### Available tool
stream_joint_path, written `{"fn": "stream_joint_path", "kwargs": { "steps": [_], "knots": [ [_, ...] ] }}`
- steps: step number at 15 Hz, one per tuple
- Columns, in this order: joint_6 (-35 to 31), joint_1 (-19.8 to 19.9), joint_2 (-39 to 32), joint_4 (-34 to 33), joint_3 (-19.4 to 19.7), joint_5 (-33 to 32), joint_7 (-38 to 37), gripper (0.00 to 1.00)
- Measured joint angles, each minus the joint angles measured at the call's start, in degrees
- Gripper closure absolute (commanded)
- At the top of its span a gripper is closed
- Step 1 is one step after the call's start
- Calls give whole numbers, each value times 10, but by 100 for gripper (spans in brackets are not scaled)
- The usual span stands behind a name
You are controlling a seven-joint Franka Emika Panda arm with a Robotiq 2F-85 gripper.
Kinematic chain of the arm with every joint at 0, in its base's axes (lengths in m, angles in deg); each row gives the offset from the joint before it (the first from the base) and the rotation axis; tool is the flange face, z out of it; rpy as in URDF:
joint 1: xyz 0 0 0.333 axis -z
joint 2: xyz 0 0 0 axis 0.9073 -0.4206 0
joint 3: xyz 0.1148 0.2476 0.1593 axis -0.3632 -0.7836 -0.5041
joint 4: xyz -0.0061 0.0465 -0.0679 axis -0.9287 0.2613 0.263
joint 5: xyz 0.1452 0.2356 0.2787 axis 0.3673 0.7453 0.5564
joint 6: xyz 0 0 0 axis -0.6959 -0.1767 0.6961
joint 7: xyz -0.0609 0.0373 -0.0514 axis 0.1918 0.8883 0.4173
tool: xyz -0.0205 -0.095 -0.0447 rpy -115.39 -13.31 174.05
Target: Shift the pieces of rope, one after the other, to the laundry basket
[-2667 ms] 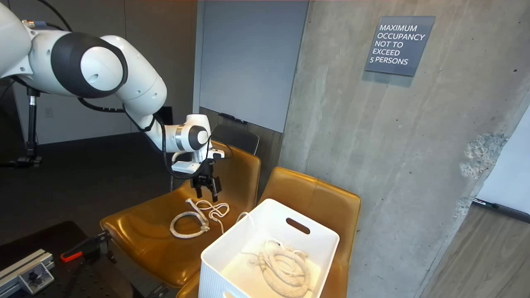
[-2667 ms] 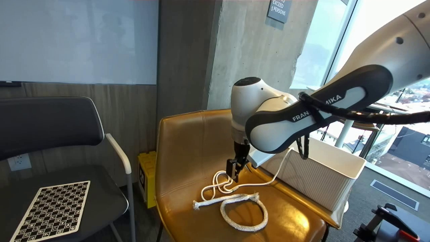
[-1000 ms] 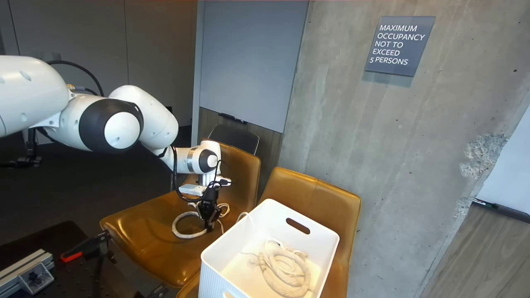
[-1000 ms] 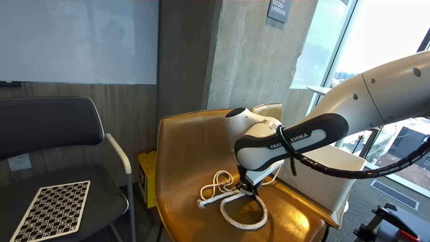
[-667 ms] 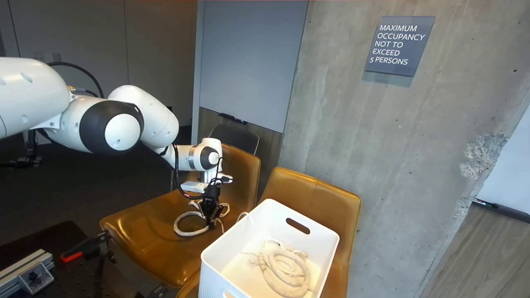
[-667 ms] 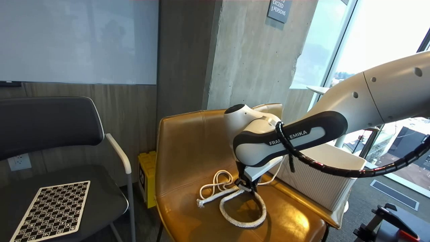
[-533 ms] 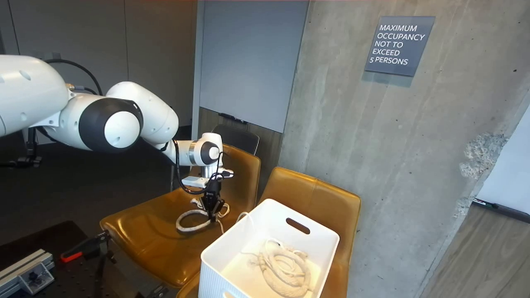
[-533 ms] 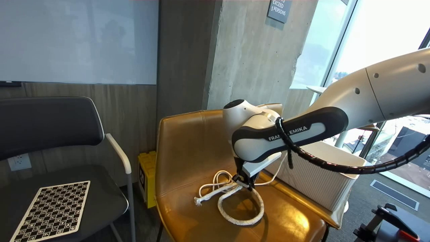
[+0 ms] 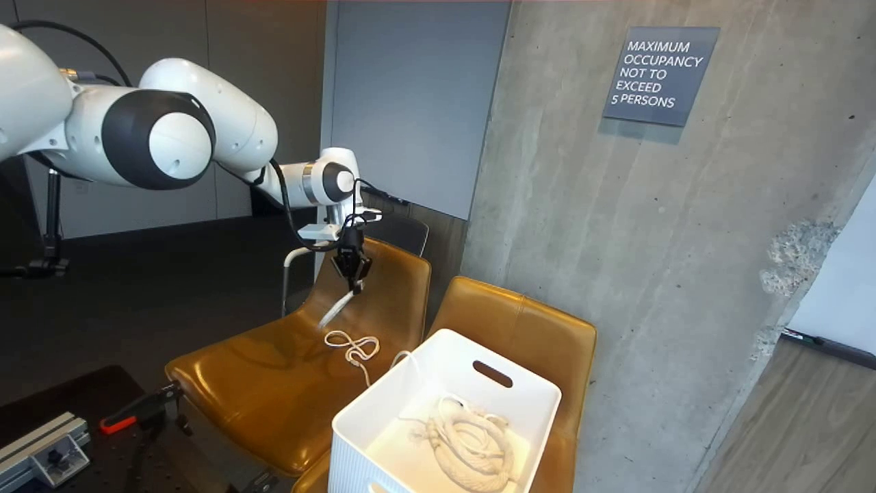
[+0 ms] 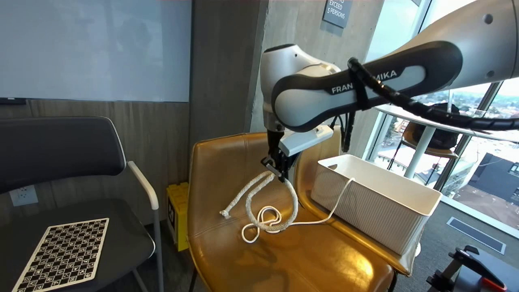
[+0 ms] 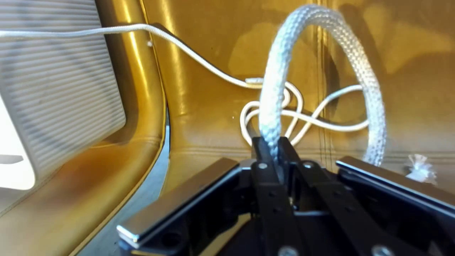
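In an exterior view you've got a tan chair (image 10: 324,255), thin rope (image 10: 311,222) looped near 11 o'clock on its seat, tail running to the laundry basket (image 10: 367,213) at 2, which sits on a second tan chair (image 9: 510,325). Your 9 o'clock: dark chair (image 10: 123,235), checkered board (image 10: 65,253) flat on it.

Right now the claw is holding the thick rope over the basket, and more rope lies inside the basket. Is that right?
Not quite: the gripper is holding the thick rope over the chair beside the basket, as both exterior views show. More rope does lie inside the basket.
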Motion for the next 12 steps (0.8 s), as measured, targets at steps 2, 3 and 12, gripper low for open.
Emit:
{"fn": "stream_joint_path", "kwargs": {
  "steps": [2, 3, 12],
  "knots": [
    [1, -1, 37, 10, 7, 0, 0, 97],
    [1, 1, 54, 14, 14, 0, 0, 97],
    [52, 88, 182, 48, 82, 0, 7, 97]
  ]
}}
